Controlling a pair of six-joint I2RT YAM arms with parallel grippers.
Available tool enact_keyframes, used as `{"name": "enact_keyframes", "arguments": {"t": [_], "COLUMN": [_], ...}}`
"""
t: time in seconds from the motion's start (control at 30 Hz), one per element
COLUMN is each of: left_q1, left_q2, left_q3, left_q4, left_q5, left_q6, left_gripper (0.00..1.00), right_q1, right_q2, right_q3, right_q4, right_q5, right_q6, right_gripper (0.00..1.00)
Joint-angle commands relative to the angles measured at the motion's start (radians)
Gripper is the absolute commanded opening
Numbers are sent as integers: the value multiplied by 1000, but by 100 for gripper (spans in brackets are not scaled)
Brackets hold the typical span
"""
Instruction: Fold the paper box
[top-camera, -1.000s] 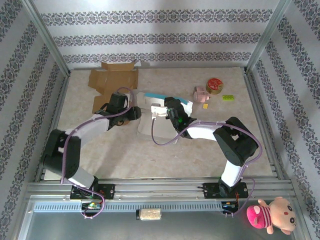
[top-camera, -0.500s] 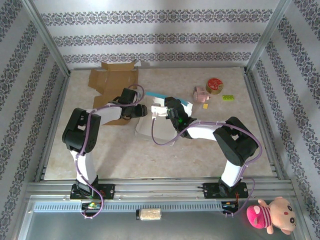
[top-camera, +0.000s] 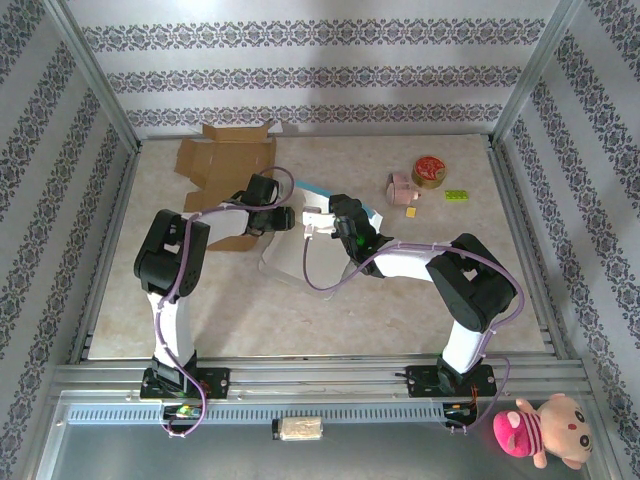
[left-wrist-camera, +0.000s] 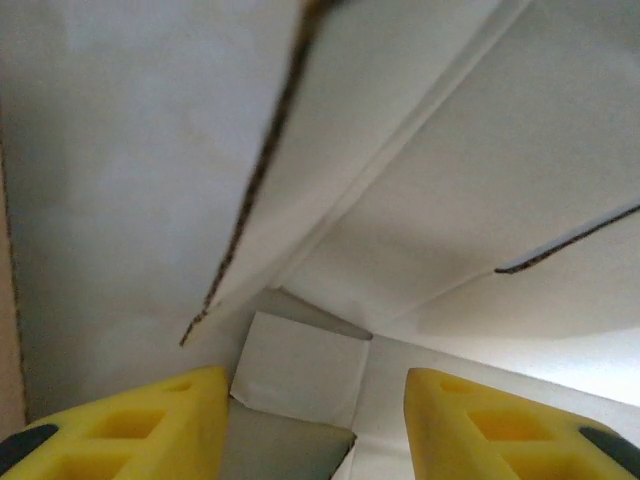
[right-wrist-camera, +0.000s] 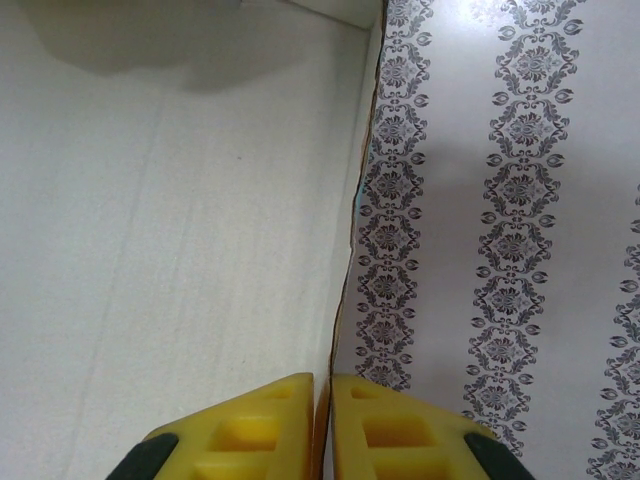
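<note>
The right gripper (right-wrist-camera: 322, 388) is pinched closed on the thin edge of a white panel of the paper box (top-camera: 288, 256), with its yellow fingers (right-wrist-camera: 260, 420) pressed to either side of the card. The left gripper (left-wrist-camera: 315, 395) holds nothing. Its jaws stand apart among the box's white inner flaps, and a small folded flap lies between them. The box sits half-formed near the middle of the beige marbled table (top-camera: 420, 290). A flattened brown carton (top-camera: 225, 160) lies at the far left. A pink toy (top-camera: 402, 187), a round tin (top-camera: 429, 170) and a green block (top-camera: 456, 195) lie at the far right. Patterned wallpaper (top-camera: 300, 70) and metal frame posts (top-camera: 97, 80) close the space in
</note>
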Motion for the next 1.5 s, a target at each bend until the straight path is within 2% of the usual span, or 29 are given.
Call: {"name": "enact_keyframes", "arguments": {"t": [0.0, 0.2, 0.5, 0.87, 1.1, 1.2, 1.33, 1.47], "left_q1": [0, 0, 1, 3, 3, 3, 2, 1], "left_q2": [37, 67, 10, -93, -46, -51, -124, -175], "left_q3": [45, 58, 44, -14, -32, -52, -86, -112], "left_q4": [-23, -54, -19, 109, 142, 138, 93, 34], "left_q5": [-37, 11, 156, 246, 333, 303, 170, 52], "left_q6": [79, 117, 67, 1, -50, -43, 14, 56], "left_gripper": [50, 50, 37, 35, 35, 35, 40, 40], "right_q1": [-5, -5, -3, -6, -5, -5, -5, -4], "right_q2": [3, 5, 15, 14, 15, 14, 11, 14], "right_q3": [-13, -11, 2, -7, -8, -11, -17, -14], "right_q4": [-6, -6, -5, -2, 0, 1, 0, 1], "right_q5": [-6, -9, -4, 5, 6, 8, 8, 7], "right_q6": [0, -1, -2, -4, -1, -1, -2, 0], "right_gripper": [14, 14, 14, 14, 14, 14, 14, 14]}}
